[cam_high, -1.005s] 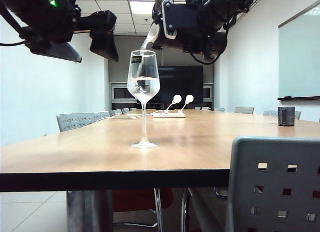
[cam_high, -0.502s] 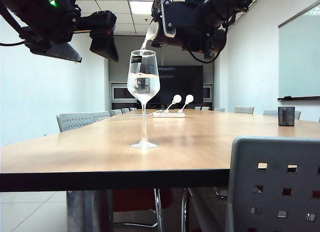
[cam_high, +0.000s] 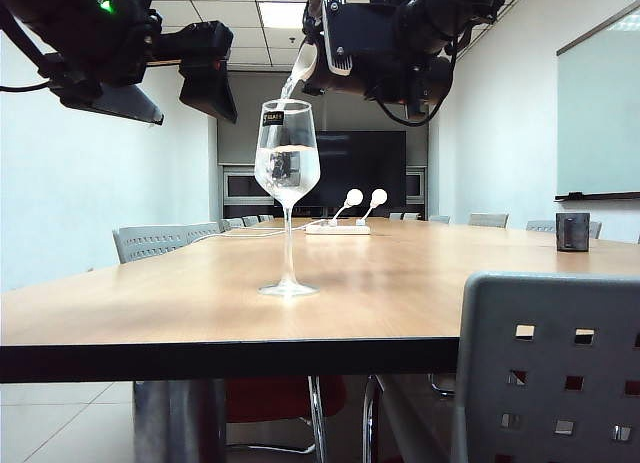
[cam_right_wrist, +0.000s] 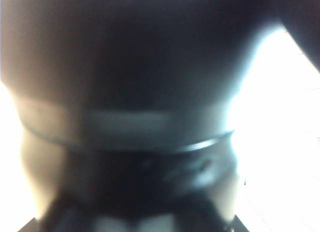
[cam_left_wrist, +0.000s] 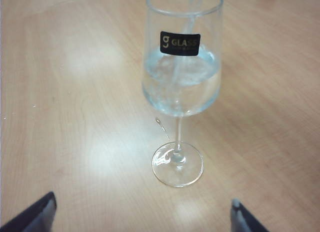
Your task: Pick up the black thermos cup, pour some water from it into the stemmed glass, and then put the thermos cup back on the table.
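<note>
Right gripper [cam_high: 335, 58], top centre, jaws clamped on rigid black thermos cup [cam_high: 312, 63] — pouring; left gripper [cam_left_wrist: 142, 217] jaws wide — stemmed glass [cam_high: 287, 163] fragile, top-heavy

One stemmed glass [cam_high: 287, 198] stands on the one long surface [cam_high: 400, 293], partly filled with water. One black thermos cup [cam_high: 345, 53] is tipped over it. Two robot hands are up there: the left hand [cam_high: 205, 78] and the right hand [cam_high: 375, 48]. One small dark cup [cam_high: 572, 231] sits far off to the right. One white power strip [cam_high: 337, 229] carries two white round-headed plugs [cam_high: 353, 197]. One grey perforated chair [cam_high: 550, 373] fills the foreground, and several more line the far side, too many overlapping to count exactly.
</note>
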Robot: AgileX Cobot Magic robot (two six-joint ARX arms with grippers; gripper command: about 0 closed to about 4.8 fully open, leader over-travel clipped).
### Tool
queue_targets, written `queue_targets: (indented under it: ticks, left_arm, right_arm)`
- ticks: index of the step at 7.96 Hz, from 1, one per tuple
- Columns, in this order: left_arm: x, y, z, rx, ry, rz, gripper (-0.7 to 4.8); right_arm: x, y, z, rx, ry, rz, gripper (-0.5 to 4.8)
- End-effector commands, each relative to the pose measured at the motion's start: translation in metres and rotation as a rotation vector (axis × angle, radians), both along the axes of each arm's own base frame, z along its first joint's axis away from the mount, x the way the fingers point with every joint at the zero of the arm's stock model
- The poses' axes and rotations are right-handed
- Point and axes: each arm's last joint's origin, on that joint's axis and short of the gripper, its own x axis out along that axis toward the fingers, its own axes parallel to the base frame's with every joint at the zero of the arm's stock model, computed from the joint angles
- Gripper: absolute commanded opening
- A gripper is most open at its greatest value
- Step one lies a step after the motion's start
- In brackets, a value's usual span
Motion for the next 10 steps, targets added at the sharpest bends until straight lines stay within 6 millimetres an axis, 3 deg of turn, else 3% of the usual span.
queue_targets:
  ticks: [1, 7, 9, 10]
  left_arm:
    - [0.0, -0.0005, 0.0031, -0.013, -0.013, -0.002, 4.79]
    - [0.0, -0.0005, 0.0031, -0.012, -0.013, -0.001, 4.79]
    - [0.0, -0.0005, 0.0031, -0.013, -0.013, -0.001, 4.79]
    - [0.0, -0.0005, 0.0032, -0.013, -0.013, -0.001, 4.79]
  right_arm:
    - [-0.0043, -0.0014, 0.0234, 0.045, -0.121, 0.002, 1.65]
    - [-0.0042, -0.0016, 0.0234, 0.058, -0.115, 0.001, 1.65]
    - [-0.0041, -0.0019, 0.0235, 0.171, -0.06, -0.006, 1.65]
    - [-0.0045, -0.0027, 0.029, 0.431, 0.006, -0.006, 1.65]
